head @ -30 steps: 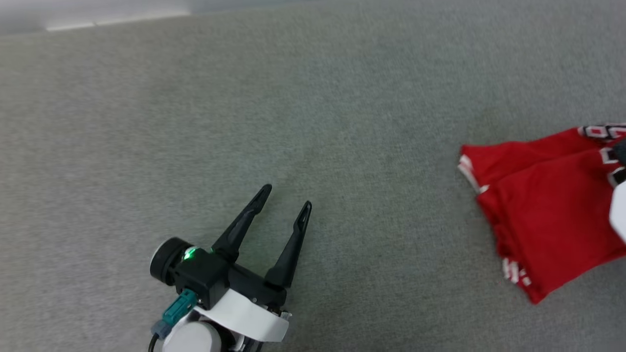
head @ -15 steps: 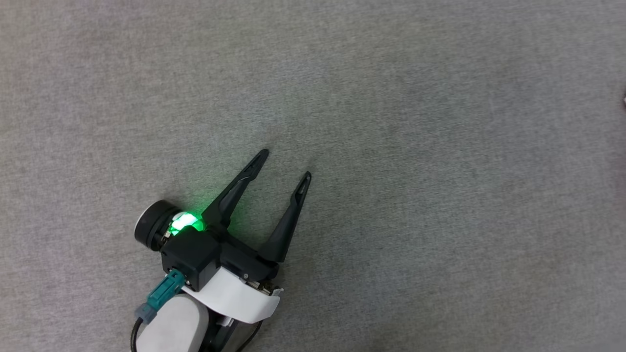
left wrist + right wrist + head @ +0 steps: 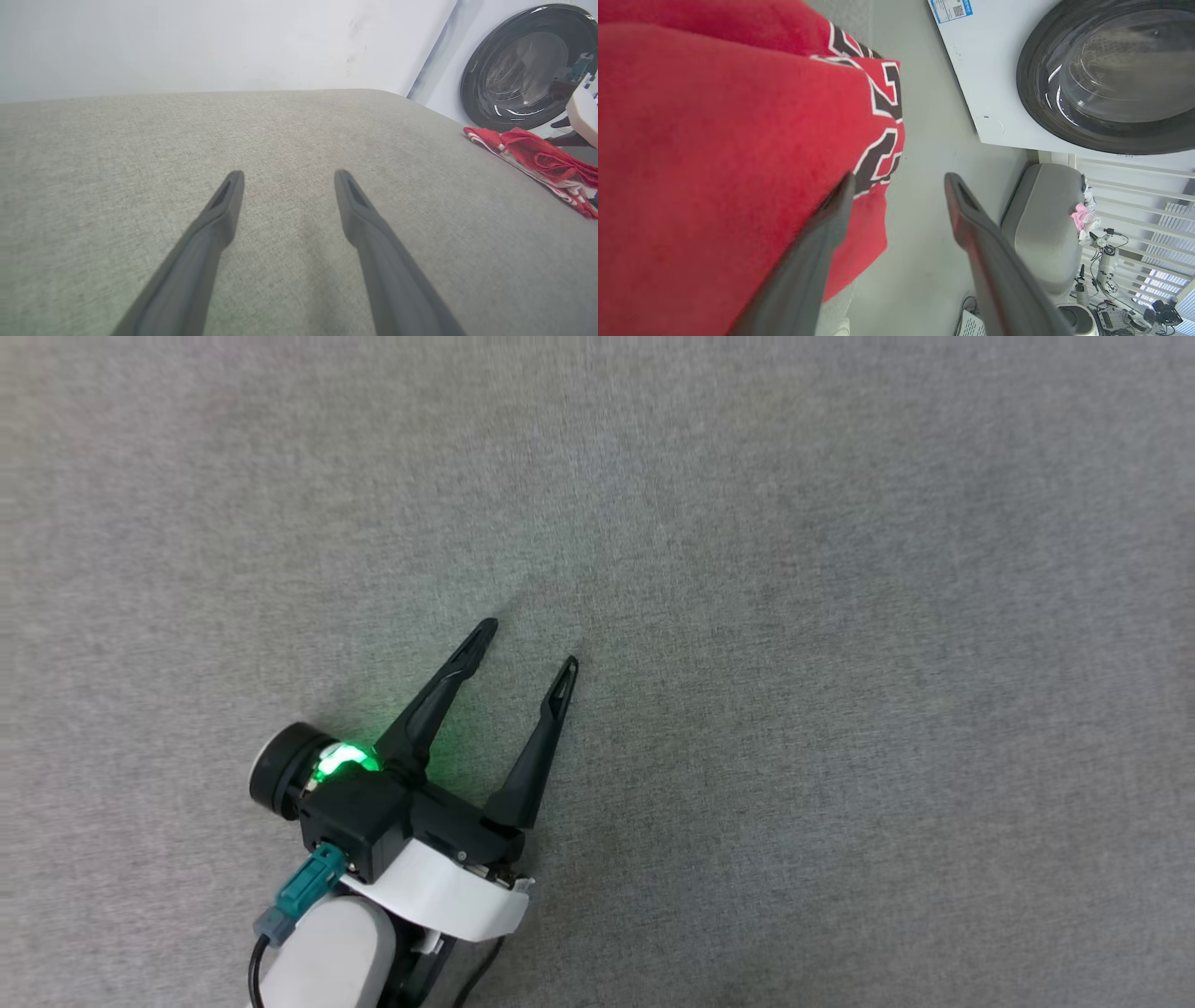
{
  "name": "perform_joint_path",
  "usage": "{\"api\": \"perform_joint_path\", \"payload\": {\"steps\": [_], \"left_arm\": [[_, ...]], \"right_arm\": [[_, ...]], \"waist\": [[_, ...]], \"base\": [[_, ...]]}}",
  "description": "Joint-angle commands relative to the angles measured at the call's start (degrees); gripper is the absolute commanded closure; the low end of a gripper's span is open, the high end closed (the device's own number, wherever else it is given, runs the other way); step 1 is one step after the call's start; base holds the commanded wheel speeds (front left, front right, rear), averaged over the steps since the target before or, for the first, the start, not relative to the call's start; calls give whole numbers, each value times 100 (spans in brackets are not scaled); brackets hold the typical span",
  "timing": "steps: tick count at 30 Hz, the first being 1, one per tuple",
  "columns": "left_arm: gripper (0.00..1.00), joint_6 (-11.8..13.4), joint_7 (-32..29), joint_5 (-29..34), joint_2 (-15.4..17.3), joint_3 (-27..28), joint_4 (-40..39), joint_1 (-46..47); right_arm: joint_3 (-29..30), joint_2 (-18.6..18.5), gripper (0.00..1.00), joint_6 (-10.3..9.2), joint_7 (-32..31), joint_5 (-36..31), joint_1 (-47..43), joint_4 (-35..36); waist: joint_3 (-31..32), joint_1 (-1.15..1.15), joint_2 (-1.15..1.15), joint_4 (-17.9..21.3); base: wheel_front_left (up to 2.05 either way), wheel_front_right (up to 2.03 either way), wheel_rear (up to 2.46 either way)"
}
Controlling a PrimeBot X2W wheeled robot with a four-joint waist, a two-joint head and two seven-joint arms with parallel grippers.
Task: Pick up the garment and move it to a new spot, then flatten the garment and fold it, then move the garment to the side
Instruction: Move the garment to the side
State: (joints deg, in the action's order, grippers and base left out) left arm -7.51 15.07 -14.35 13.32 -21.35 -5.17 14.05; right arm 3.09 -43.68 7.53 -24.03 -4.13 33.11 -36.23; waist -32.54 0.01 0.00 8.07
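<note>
the garment, red with white striped trim, lies low and rumpled by the edge of the grey surface. dark, white-outlined block letters show on its cloth.

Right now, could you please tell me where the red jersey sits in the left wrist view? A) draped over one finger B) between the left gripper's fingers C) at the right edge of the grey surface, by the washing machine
C: the garment lies bunched at the right edge of the grey surface, before the washing machine door, apart from the open left gripper.
</note>
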Motion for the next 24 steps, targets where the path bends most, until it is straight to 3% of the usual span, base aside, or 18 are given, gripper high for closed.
{"api": "perform_joint_path", "payload": {"steps": [1,14,18,24], "left_arm": [[0,7,13,-11,-52,30,25,-80],[0,7,13,-108,-408,732,75,-670],[0,6,13,-72,-444,1113,48,-917],[0,6,13,-9,-491,1611,23,-1255]], "right_arm": [[-22,39,0,-8,1,-35,137,61],[-139,351,0,-7,118,625,-67,1632],[-32,707,0,-7,400,761,-395,2240],[85,1653,0,-6,886,940,-1049,3167]], "waist": [[194,-1,0,-21],[1642,-1,0,-424],[2027,-1,0,-634],[2421,-1,0,-913]], "base": [[0,0,0],[0,0,0],[0,0,0],[0,0,0]]}}
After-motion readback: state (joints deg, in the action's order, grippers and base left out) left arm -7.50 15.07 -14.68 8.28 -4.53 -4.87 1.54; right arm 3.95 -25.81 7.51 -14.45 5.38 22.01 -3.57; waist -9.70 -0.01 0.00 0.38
